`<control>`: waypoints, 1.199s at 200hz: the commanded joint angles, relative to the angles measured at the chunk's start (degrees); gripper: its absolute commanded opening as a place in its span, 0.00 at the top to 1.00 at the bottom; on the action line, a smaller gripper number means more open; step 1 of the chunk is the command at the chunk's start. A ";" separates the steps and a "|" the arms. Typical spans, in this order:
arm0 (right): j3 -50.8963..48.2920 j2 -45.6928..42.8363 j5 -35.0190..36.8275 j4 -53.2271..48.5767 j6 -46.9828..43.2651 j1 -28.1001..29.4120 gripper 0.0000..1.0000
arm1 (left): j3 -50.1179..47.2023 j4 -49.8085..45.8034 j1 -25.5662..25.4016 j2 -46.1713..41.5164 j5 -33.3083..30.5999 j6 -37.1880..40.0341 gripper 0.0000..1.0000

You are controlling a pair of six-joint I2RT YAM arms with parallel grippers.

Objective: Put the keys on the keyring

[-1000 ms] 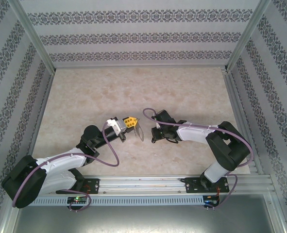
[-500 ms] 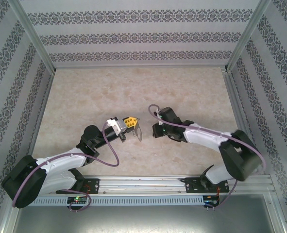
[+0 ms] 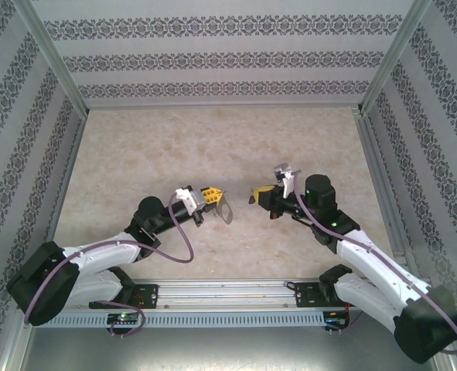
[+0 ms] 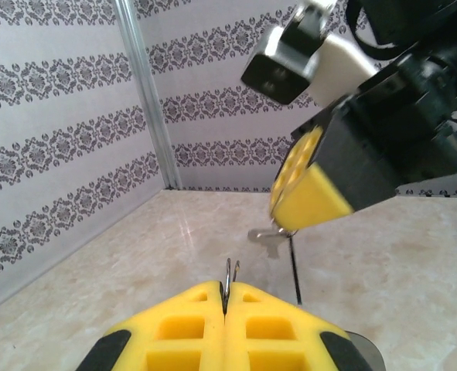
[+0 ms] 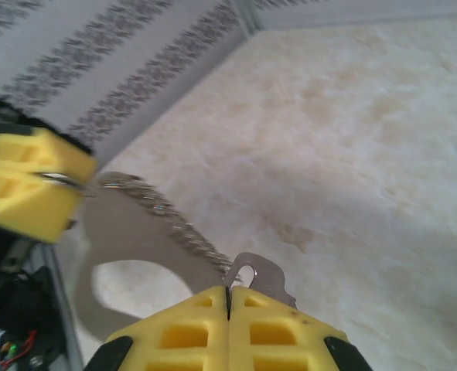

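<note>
Key (image 5: 254,276), pinched in right gripper (image 3: 253,198), pointed head-first at keyring (image 3: 226,212) just beside, which hung from left gripper (image 3: 215,192) clamped on its chain (image 5: 175,225).

The left arm (image 3: 104,253) and right arm (image 3: 371,267) have white shells, black joints and looping purple cables (image 3: 183,261); left gripper (image 3: 213,195) and right gripper (image 3: 256,194) wear yellow pads (image 4: 205,336).

**Cam setup, quick rundown**

The whole table (image 3: 213,139) is taken in from high behind. Wrist views are aimed low and close: the right gripper (image 4: 288,222) is caught by the left one, the left gripper (image 5: 69,185) by the right.
</note>
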 commanded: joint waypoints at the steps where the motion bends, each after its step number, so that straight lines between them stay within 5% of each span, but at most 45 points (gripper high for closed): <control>1: -1.07 -3.15 -7.18 3.42 -1.55 -0.64 1.00 | 3.10 0.21 -1.33 0.93 1.85 1.16 1.00; 240: -0.36 -1.14 -3.53 9.55 -0.95 5.15 1.00 | 9.81 -1.92 -7.31 8.67 3.23 1.05 1.00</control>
